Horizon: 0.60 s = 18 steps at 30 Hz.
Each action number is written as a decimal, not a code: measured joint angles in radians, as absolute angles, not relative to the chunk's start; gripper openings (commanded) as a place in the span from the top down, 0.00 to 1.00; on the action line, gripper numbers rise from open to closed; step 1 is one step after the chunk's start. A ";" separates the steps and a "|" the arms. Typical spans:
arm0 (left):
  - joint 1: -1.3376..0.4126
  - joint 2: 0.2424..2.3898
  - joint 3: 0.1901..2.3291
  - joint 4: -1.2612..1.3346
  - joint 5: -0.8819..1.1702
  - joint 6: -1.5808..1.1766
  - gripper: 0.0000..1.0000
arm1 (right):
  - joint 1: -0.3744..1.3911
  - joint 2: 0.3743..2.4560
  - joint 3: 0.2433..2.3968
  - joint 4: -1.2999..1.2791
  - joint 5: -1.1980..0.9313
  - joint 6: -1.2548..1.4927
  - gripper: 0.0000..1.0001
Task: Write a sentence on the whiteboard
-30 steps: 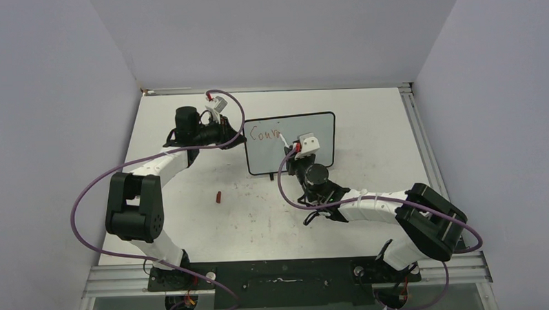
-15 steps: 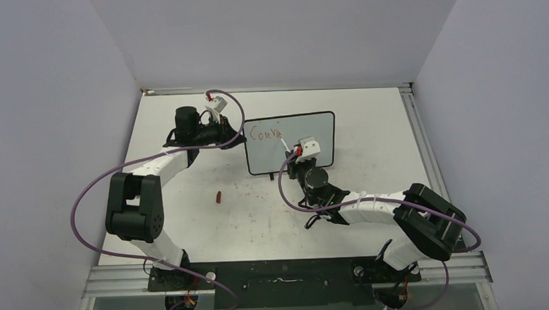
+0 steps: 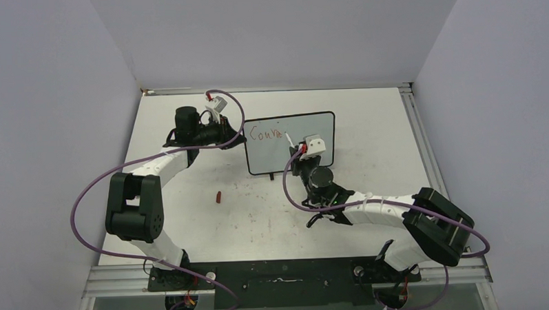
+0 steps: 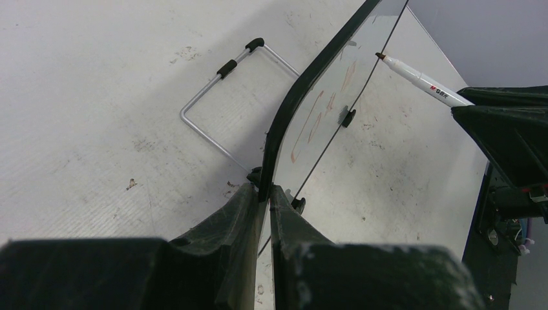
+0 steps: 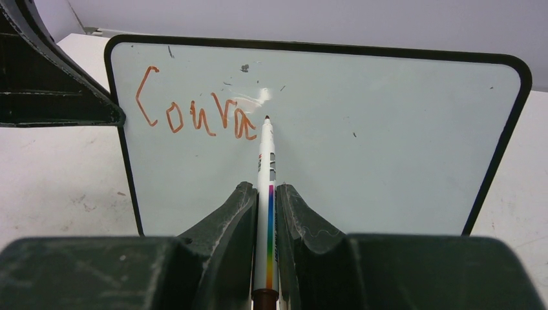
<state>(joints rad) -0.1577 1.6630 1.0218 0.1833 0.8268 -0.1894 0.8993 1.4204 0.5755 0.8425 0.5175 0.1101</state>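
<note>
The whiteboard [image 3: 290,142] stands upright at the table's middle back, white with a thin black frame. It also shows in the right wrist view [image 5: 362,135] and edge-on in the left wrist view [image 4: 304,97]. Red letters reading "Coura" [image 5: 194,113] are on its upper left: the sentence as it stands. My left gripper [image 4: 268,194] is shut on the board's left edge. My right gripper [image 5: 266,194] is shut on a white marker [image 5: 267,187] with a rainbow stripe. The marker's tip is at the board just right of the last letter.
A small red marker cap [image 3: 219,196] lies on the table left of the board. The board's wire stand [image 4: 223,97] rests on the table behind it. Purple cables loop off both arms. Walls close in the table at left, back and right.
My right gripper has shifted a little to the right along the board, and the red writing has grown by a letter. The left arm has not moved.
</note>
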 measured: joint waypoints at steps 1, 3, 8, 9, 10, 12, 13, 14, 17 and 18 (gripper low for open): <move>-0.158 1.663 1.022 0.183 0.827 -0.189 1.00 | 0.897 1.421 0.575 0.842 0.517 0.108 0.95; -0.158 1.663 1.022 0.183 0.827 -0.189 1.00 | 0.892 1.421 0.576 0.843 0.518 0.107 0.95; -0.158 1.663 1.022 0.183 0.827 -0.189 1.00 | 0.888 1.431 0.581 0.845 0.518 0.104 0.95; -0.158 1.663 1.022 0.183 0.827 -0.189 1.00 | 0.884 1.439 0.585 0.846 0.517 0.101 0.95; -0.158 1.663 1.022 0.183 0.827 -0.189 1.00 | 0.884 1.449 0.587 0.846 0.517 0.100 0.95; -0.158 1.663 1.022 0.183 0.826 -0.189 1.00 | 0.884 1.461 0.591 0.851 0.516 0.096 0.95; -0.158 1.663 1.022 0.183 0.826 -0.189 1.00 | 0.884 1.466 0.594 0.852 0.515 0.093 0.95; -0.157 1.663 1.022 0.184 0.826 -0.189 1.00 | 0.884 1.469 0.598 0.852 0.515 0.092 0.95; -0.156 1.663 1.022 0.184 0.826 -0.189 1.00 | 0.884 1.475 0.610 0.854 0.509 0.086 0.95; -0.156 1.663 1.022 0.184 0.826 -0.189 1.00 | 0.884 1.477 0.612 0.855 0.507 0.084 0.95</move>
<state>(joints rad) -0.1562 1.6630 1.0218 0.1837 0.8265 -0.1890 0.8841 1.4765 0.6121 0.8551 0.5072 0.0845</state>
